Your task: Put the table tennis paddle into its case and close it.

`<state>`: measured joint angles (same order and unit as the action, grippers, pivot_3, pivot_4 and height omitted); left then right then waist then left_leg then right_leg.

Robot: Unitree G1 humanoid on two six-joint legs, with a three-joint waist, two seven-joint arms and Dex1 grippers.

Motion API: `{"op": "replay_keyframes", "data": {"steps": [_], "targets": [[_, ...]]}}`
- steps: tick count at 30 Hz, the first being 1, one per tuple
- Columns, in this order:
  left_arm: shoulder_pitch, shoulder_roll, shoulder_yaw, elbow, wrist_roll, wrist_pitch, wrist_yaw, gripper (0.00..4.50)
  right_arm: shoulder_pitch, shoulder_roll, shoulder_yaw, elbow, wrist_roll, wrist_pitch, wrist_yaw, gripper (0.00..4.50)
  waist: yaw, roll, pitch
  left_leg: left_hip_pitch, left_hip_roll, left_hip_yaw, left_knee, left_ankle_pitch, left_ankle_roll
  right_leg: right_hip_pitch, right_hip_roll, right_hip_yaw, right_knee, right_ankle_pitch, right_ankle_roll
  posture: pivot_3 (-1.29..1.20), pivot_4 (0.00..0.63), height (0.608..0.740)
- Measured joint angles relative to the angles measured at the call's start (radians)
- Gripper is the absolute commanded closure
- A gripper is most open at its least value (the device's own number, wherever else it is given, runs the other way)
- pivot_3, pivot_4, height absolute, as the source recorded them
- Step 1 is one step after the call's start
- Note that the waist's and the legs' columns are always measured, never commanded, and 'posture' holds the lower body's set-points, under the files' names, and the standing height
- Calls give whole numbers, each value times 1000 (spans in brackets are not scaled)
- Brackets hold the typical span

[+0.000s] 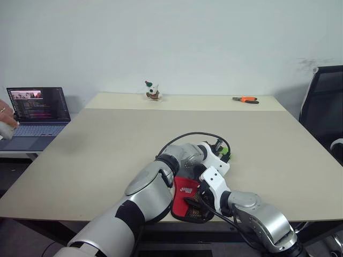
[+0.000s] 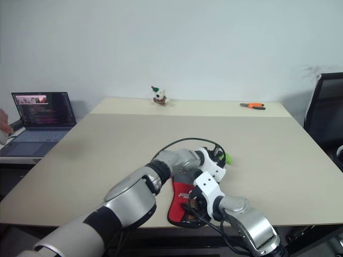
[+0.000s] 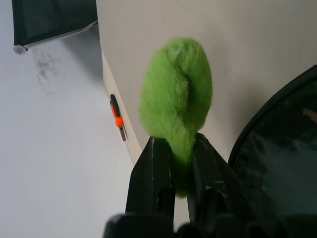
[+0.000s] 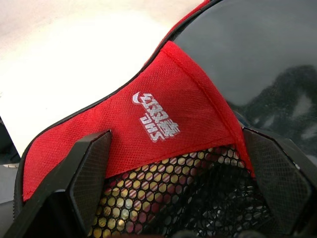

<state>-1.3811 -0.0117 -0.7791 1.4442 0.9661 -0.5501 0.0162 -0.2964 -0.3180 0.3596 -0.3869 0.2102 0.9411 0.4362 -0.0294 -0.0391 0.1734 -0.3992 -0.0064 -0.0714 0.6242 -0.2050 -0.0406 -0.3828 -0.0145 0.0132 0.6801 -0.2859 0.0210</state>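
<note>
A soft black-and-red case (image 1: 188, 199) lies at the near edge of a beige table (image 1: 107, 144). The right hand (image 4: 183, 173) hovers over the case's red part and mesh pocket, fingers spread wide. The left hand (image 3: 176, 163), just beyond the case, is closed on a fuzzy green pompom (image 3: 176, 106).

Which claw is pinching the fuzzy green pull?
The left claw: its black fingers are shut on the fuzzy green pull. The right claw stands open, straddling the case's mesh pocket.
</note>
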Motion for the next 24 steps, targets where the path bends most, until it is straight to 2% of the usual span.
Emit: {"op": "replay_keyframes", "data": {"steps": [7,16,24], "targets": [[1,-1,31,0,-40,-25,-75,4444,-30,5,0,33,1,0,25,0,-3,0,0,1,0,1,0,0,0,0,0,0,0,0,0,0,150,740],[10,3,121,-21,-146,-47,-225,1272,-62,13,0,80,1,0,52,0,-7,1,-2,7,0,1,0,0,0,5,0,1,0,0,0,0,150,740],[44,81,274,-44,-313,-75,-426,1272,-125,38,4,167,2,-15,92,0,-31,1,-2,16,3,1,-1,0,0,13,-1,1,1,0,0,0,150,740]]}}
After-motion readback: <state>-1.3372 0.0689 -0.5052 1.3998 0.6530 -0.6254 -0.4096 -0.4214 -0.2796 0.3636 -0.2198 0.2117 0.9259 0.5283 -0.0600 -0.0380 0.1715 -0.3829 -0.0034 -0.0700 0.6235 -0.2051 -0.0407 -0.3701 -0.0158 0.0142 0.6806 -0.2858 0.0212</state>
